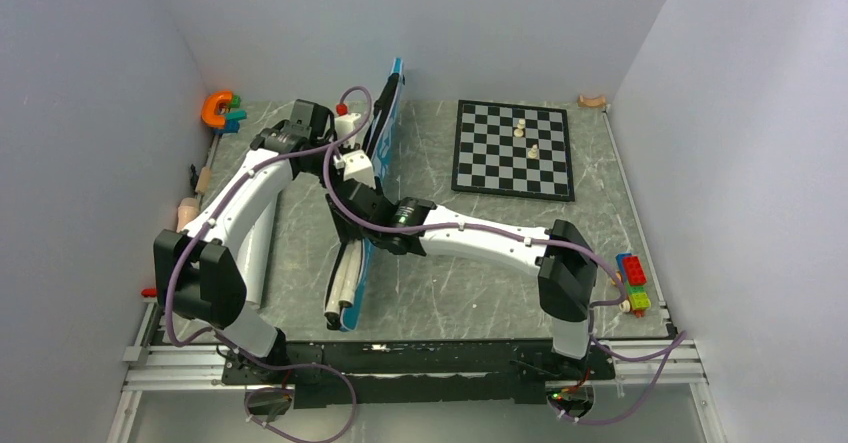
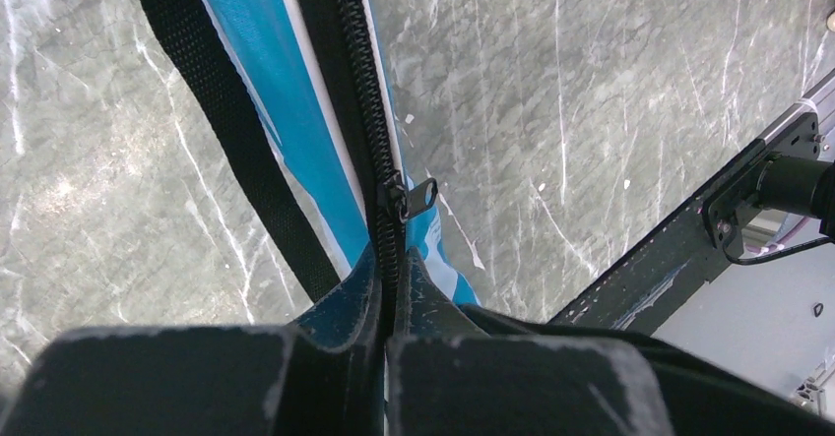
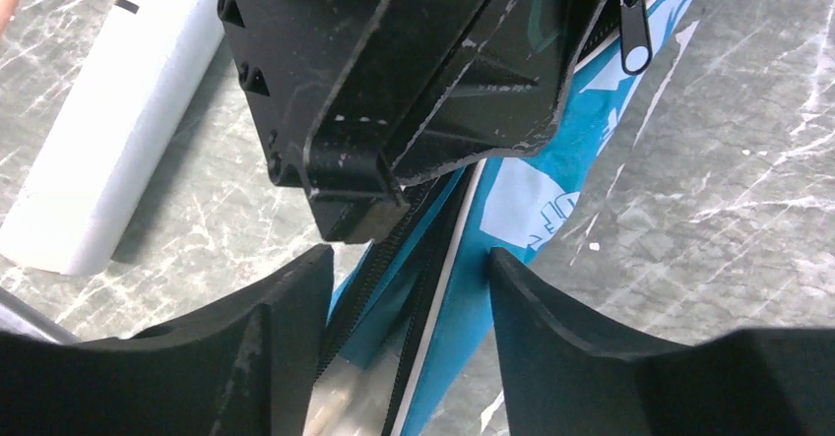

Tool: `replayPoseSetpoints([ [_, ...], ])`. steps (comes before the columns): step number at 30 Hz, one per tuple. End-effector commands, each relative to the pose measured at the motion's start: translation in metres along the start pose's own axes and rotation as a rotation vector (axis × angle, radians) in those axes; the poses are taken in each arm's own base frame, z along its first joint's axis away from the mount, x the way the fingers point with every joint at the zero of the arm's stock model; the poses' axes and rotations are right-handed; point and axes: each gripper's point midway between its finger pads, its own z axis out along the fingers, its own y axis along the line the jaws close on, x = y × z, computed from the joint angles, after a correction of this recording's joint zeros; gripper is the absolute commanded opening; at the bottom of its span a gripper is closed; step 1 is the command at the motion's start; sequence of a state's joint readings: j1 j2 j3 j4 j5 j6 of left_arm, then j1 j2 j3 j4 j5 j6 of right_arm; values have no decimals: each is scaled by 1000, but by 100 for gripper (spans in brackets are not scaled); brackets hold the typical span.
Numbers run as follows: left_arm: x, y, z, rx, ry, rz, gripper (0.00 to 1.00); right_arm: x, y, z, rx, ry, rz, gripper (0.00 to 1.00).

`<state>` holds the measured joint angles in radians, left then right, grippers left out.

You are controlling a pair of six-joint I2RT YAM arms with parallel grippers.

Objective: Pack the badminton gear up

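Observation:
The long blue racket bag (image 1: 385, 113) stands on its edge down the middle of the table. White racket handles (image 1: 340, 288) stick out of its near end; the racket heads and the shuttlecocks are hidden. My left gripper (image 2: 394, 269) is shut on the bag's zipper edge (image 2: 246, 82), just below the black zipper pull (image 2: 420, 197). My right gripper (image 3: 406, 264) is open and straddles the bag's unzipped edge (image 3: 512, 259) right under the left gripper's black body (image 3: 414, 82). A pale handle (image 3: 335, 406) shows inside the opening. In the top view both grippers meet at the bag's middle (image 1: 362, 188).
A black-and-white chessboard (image 1: 480, 173) with two pale pieces lies at the back right. Coloured bricks (image 1: 632, 281) sit at the right edge, an orange toy (image 1: 218, 108) at the back left. A white tube (image 1: 260, 253) lies left of the bag. Walls close three sides.

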<state>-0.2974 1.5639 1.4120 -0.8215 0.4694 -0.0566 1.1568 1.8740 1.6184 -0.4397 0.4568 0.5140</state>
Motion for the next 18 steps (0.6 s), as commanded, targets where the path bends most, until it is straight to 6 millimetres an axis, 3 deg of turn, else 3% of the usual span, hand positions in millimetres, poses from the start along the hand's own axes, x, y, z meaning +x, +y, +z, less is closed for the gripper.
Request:
replayPoseSetpoints([
  [1,-32,-24,-22,50,-157,115,0,-4,-6,-10,27,-22,-42,56],
  [11,-30,-26,-35,47,-168,174,7,12,-23,-24,29,-22,-95,6],
  [13,-29,-26,-40,44,-170,193,16,15,-29,-29,26,-30,-118,0],
  [18,-33,-27,-62,65,-180,239,46,19,-48,-44,56,-75,-257,0],
])
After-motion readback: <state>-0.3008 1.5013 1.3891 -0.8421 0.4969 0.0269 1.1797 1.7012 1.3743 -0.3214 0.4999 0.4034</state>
